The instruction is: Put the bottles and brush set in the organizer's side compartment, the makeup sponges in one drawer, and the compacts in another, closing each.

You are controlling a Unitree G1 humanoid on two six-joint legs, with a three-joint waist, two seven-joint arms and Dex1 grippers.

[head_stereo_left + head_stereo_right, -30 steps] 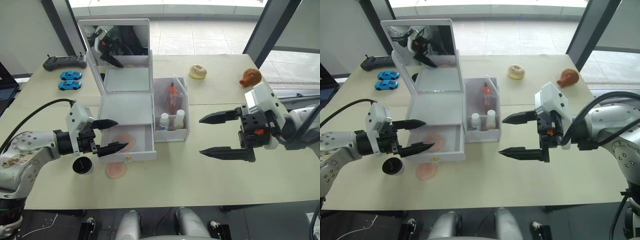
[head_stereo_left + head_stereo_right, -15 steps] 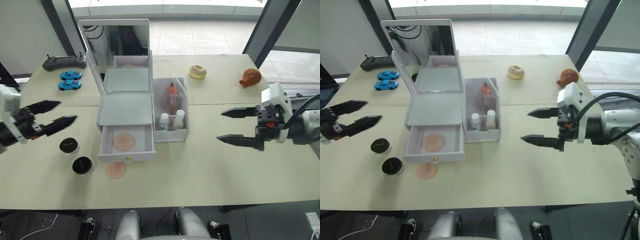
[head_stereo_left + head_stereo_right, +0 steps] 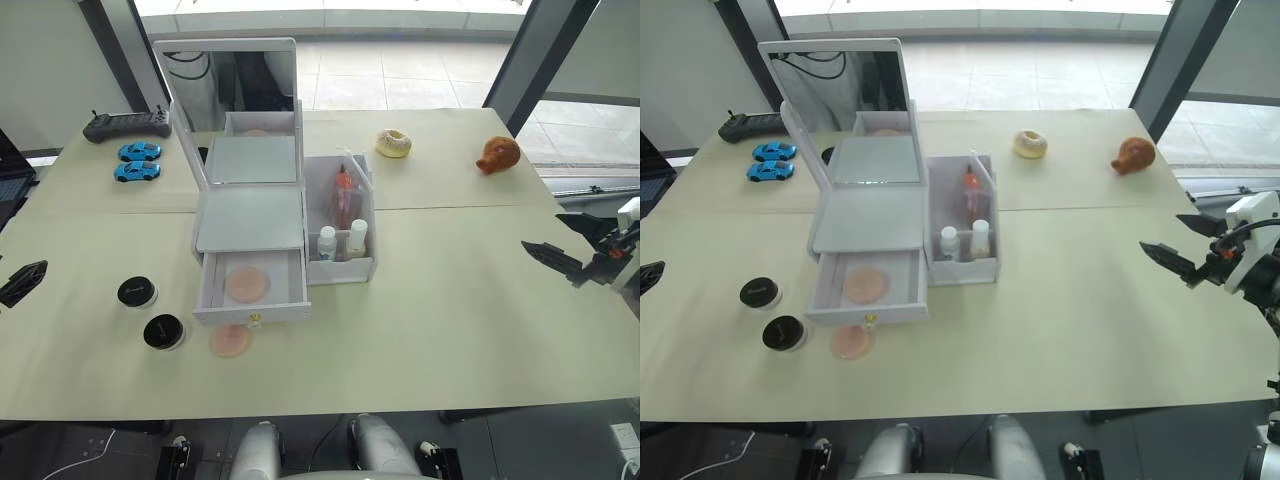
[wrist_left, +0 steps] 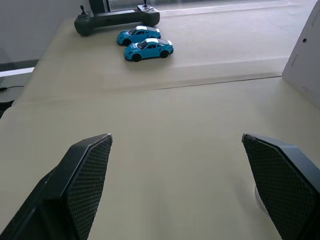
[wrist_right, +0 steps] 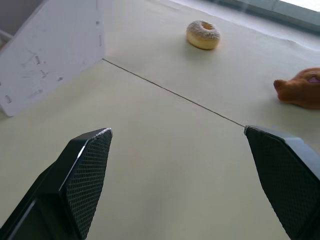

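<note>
Organizer (image 3: 250,235): white plastic vanity box, standing mid-tabletop (image 3: 440,320) with its tall mirror (image 3: 232,85) rising upright at the back. Lower drawer (image 3: 252,288) is sitting pulled open; the drawer above it is lying shut.

Side compartment (image 3: 342,225): translucent white bin on the organizer's right, already holding the brush set (image 3: 343,192), which is leaning upright with its orange-red end showing, and the two white-capped bottles (image 3: 342,240), standing side by side at the front. This part of the job is looking finished.

Makeup sponges: one pale pink disc (image 3: 247,284) is lying flat inside the open drawer; the second sponge (image 3: 230,341) is waiting on the tabletop just in front of the drawer. Sponge step judged half done, drawer not yet closed.

Compacts: two round black cases, one (image 3: 136,292) and the other (image 3: 164,331), are sitting on the tabletop to the left of the organizer, near each other, untouched. Their drawer is yet to be opened, filled and shut.

Left pincer (image 4: 175,190): fingers standing wide apart, empty, hanging over bare tabletop far left.

Right pincer (image 3: 572,246): fingers likewise spread, empty, at the far right edge, well apart from everything.
</note>
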